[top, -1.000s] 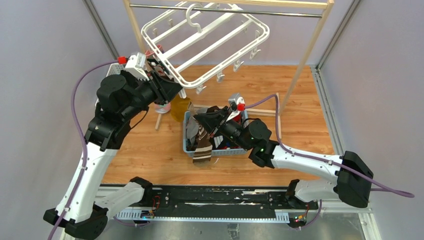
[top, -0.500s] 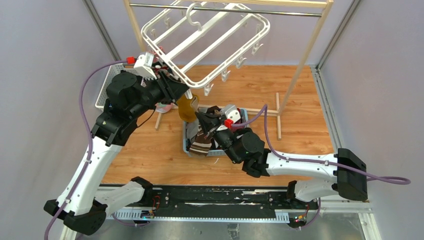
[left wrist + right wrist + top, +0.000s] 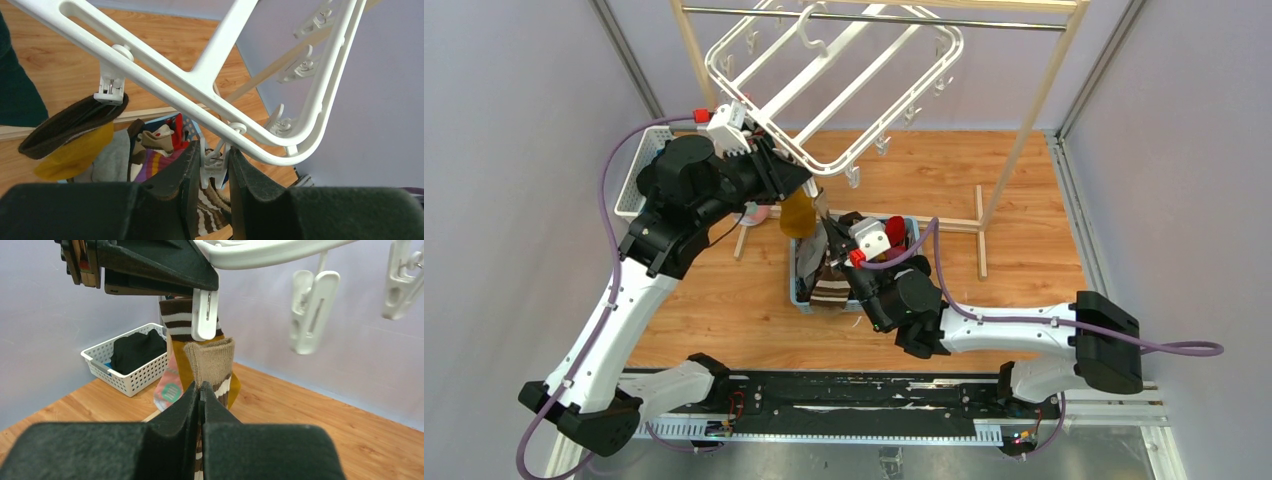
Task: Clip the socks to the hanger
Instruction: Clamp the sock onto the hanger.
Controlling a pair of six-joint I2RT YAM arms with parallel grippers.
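Observation:
The white hanger (image 3: 824,80) hangs tilted from the rail. My left gripper (image 3: 215,150) is shut on one of its clips (image 3: 216,169) at the frame's near corner; in the top view it (image 3: 812,183) is at the hanger's lower edge. My right gripper (image 3: 201,387) is shut on a brown-and-cream striped sock (image 3: 212,362) and holds its cuff upright just below that clip (image 3: 205,315). A mustard sock (image 3: 75,145) with a dark cuff hangs from a neighbouring clip (image 3: 110,90). More socks fill the blue basket (image 3: 802,295).
A white basket (image 3: 127,372) holding a black garment (image 3: 137,350) stands at the far left. The wooden rack's post (image 3: 1034,110) and foot (image 3: 980,235) stand to the right of the basket. Free clips (image 3: 310,310) dangle to the right of the sock.
My right gripper has turned almost in place, still holding the striped sock up near the clip. My left arm has moved right, tilting the hanger further.

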